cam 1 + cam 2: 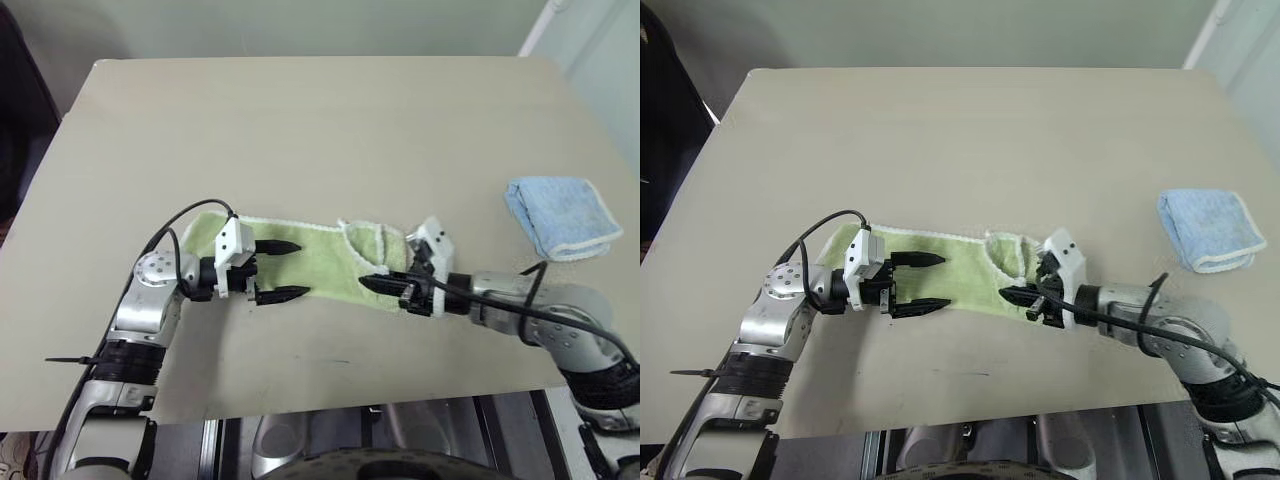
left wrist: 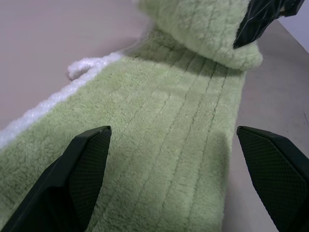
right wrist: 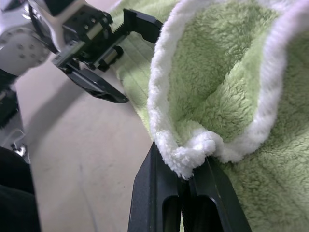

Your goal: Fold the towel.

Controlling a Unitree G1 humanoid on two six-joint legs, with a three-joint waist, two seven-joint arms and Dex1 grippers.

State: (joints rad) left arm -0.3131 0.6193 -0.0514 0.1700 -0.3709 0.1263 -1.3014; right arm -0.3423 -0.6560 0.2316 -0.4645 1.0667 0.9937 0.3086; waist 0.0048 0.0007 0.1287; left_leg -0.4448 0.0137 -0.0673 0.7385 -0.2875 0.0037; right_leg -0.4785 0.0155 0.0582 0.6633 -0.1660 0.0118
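The light green towel [image 1: 315, 255] lies as a long strip near the table's front edge, its right end lifted and folded back over itself. My right gripper [image 1: 372, 283] is shut on the white stitched edging [image 3: 190, 157] of that raised end; in the right wrist view the hem bunches between its fingers [image 3: 149, 193]. My left gripper [image 1: 290, 270] hovers over the strip's left half, open, its fingers [image 2: 82, 169] spread across the cloth [image 2: 169, 145] with nothing held. The right gripper's dark tip [image 2: 260, 19] shows at the towel's far fold.
A smaller light blue towel [image 1: 560, 215] lies folded at the table's right edge. The beige table [image 1: 300, 130] stretches bare behind the green towel. Its front edge [image 1: 350, 405] runs close below both arms.
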